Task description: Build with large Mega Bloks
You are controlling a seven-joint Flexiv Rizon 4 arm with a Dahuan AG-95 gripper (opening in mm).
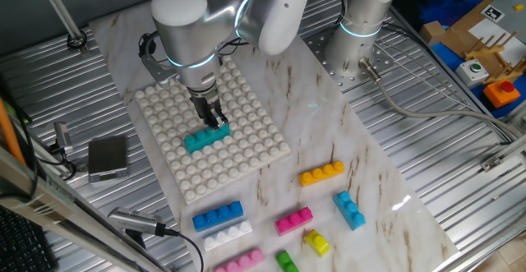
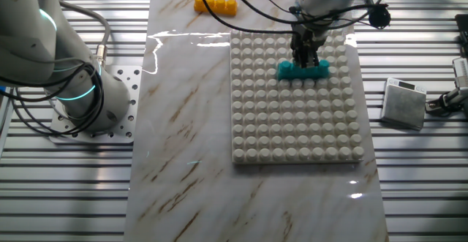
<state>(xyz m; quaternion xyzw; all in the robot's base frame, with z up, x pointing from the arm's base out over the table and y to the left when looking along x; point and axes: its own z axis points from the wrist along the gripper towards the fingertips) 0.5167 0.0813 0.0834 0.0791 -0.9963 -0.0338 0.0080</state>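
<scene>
A teal Mega Blok (image 1: 205, 138) (image 2: 303, 70) lies flat on the white studded baseplate (image 1: 246, 161) (image 2: 292, 136), near the plate's middle. My gripper (image 1: 216, 122) (image 2: 306, 58) points straight down with its fingers closed just above the brick's top. Loose Mega Bloks lie on the marble beyond the plate: orange (image 1: 321, 173) (image 2: 216, 5), light blue (image 1: 349, 209), blue (image 1: 218, 216), white (image 1: 228, 236), magenta (image 1: 294, 220), yellow (image 1: 316, 242), pink (image 1: 240, 260) and green (image 1: 286, 261).
A small grey box (image 1: 108, 156) (image 2: 404, 103) with a cable sits on the ribbed metal beside the plate. The arm's base (image 1: 362, 34) (image 2: 80, 88) is bolted at the marble strip's edge. Boxes and a button unit (image 1: 477, 50) stand at the far right.
</scene>
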